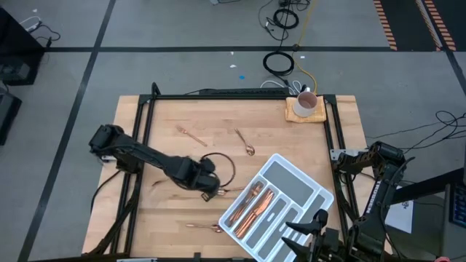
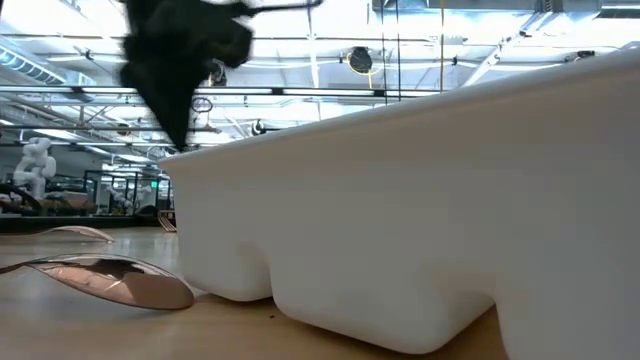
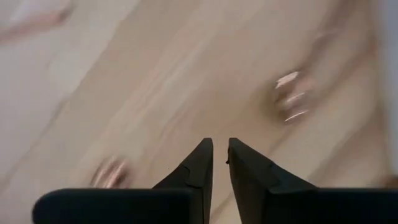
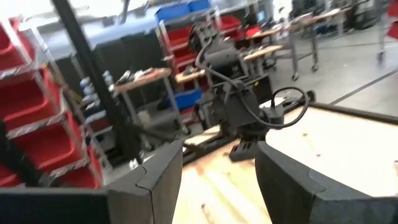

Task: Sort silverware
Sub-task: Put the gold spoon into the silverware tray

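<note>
Hovering just beside the white tray (image 1: 309, 191), the left hand (image 1: 210, 191) shows its fingers (image 3: 198, 167) parted by a thin slit, holding nothing I can see. Several pieces of silverware (image 1: 253, 204) lie in the tray; others lie scattered on the table (image 1: 167, 120). Closing blind risks missing the fork (image 1: 234, 189) beside the tray. The wrist view is blurred. The right hand (image 4: 217, 180) waits open beyond the tray.

I was working in a lab-like workshop: past my right gripper's (image 4: 217, 180) spread fingers stood racks of red storage bins (image 4: 37, 118), wheeled workbenches (image 4: 280, 53) and a grey taped floor (image 1: 182, 29) strewn with cables (image 1: 280, 62).
</note>
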Robot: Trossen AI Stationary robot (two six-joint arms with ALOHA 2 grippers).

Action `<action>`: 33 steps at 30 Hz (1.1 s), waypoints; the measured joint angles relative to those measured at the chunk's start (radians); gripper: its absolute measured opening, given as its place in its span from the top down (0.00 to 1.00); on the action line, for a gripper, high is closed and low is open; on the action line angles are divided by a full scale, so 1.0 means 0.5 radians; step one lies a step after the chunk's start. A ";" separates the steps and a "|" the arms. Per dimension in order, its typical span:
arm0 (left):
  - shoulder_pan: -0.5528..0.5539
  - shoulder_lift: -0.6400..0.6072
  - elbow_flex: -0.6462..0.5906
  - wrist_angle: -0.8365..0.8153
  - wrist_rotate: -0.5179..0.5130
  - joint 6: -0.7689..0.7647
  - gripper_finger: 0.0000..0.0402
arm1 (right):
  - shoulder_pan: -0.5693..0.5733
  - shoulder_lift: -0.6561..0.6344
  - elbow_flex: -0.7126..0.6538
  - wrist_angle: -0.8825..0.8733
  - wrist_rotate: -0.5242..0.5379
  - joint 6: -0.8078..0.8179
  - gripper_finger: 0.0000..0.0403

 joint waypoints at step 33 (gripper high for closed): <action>-0.231 0.045 -0.652 1.312 -0.115 -1.419 0.84 | 0.036 0.030 0.000 -0.158 -0.580 0.327 0.53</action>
